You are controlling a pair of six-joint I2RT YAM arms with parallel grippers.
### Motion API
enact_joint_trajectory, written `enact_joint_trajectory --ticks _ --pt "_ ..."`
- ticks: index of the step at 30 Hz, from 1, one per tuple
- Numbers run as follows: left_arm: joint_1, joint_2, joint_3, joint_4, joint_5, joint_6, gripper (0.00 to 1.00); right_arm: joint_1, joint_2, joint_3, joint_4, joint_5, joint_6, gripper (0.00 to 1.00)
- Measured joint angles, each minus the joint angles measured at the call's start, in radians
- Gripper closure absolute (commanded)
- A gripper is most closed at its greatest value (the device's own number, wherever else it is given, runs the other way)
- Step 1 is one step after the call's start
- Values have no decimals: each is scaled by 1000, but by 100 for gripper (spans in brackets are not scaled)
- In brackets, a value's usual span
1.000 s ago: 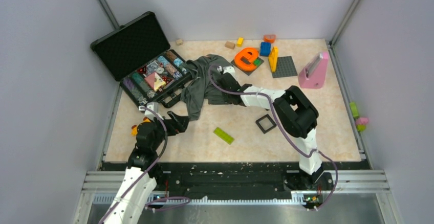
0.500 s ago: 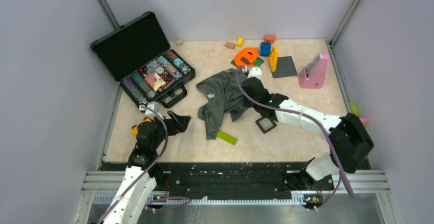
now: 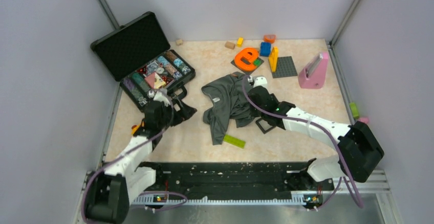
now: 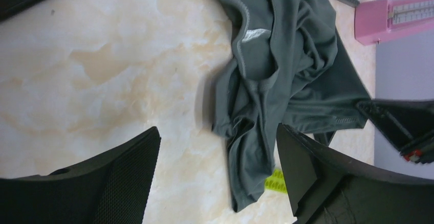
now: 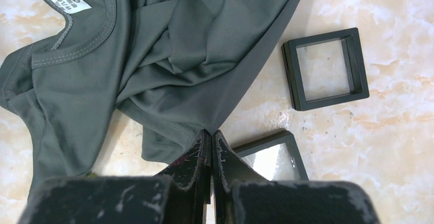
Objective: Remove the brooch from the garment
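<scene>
I am seeing the dark grey T-shirt (image 3: 228,101) lying crumpled in the middle of the marbled table (image 3: 204,60), its white label (image 5: 70,3) facing up inside the collar. My right gripper (image 5: 210,132) is reaching in from the right side; its fingers are pressing tightly together and pinching the shirt's hem, where the fabric is drawing to a point. Just right of that pinch a black square frame (image 5: 325,68) is lying flat, and a second frame (image 5: 274,155) is partly hiding under the fingers. My left gripper (image 4: 217,131) is hovering left of the shirt, near the front edge of the open black case (image 3: 143,55), its jaws standing wide with nothing between them and apart from the cloth. A green brick (image 3: 234,140) is lying at the near end of the shirt. I am not making out the brooch on the fabric in any view. A small orange piece (image 3: 134,129) is sitting at the table's left edge beside my left arm; whether that is the brooch I cannot tell.
</scene>
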Motion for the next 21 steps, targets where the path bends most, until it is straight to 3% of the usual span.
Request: enact_joint_trajectory --ticks 8,18,21 --pt "-48 417 373 -90 10 1 14 0 0 0 24 -41 1 100" --pt "-85 794 650 -236 53 -23 14 0 0 0 44 -59 3 100" --pt "-93 871 732 -268 77 -41 20 0 0 0 44 -62 3 100"
